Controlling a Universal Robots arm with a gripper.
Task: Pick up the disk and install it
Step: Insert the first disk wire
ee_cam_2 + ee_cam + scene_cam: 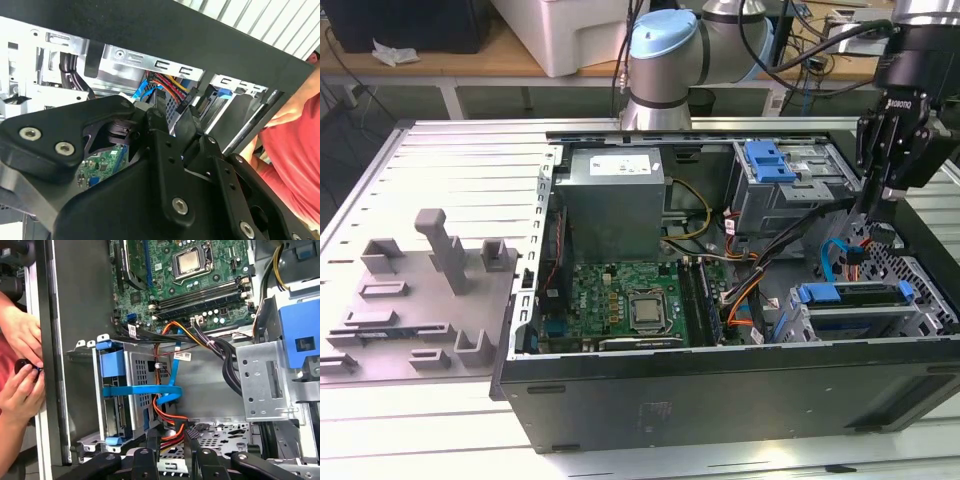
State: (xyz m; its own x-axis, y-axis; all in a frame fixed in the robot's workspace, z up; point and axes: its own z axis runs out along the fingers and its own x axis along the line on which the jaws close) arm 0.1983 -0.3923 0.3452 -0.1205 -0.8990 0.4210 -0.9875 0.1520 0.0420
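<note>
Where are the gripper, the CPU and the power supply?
gripper (172,439): first wrist view, midway between its fingertips.
CPU (647,311): exterior view, centre of its metal lid.
power supply (615,205): exterior view, its grey top face.

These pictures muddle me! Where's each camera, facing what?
Exterior view: off the arm, looking down into the open black metal computer case; arm, end effector.
First wrist view: on the wrist, facing into the case; end effector, person's hands.
Second wrist view: on the wrist, facing the case wall; end effector.
Wrist views share: green circuit board.
</note>
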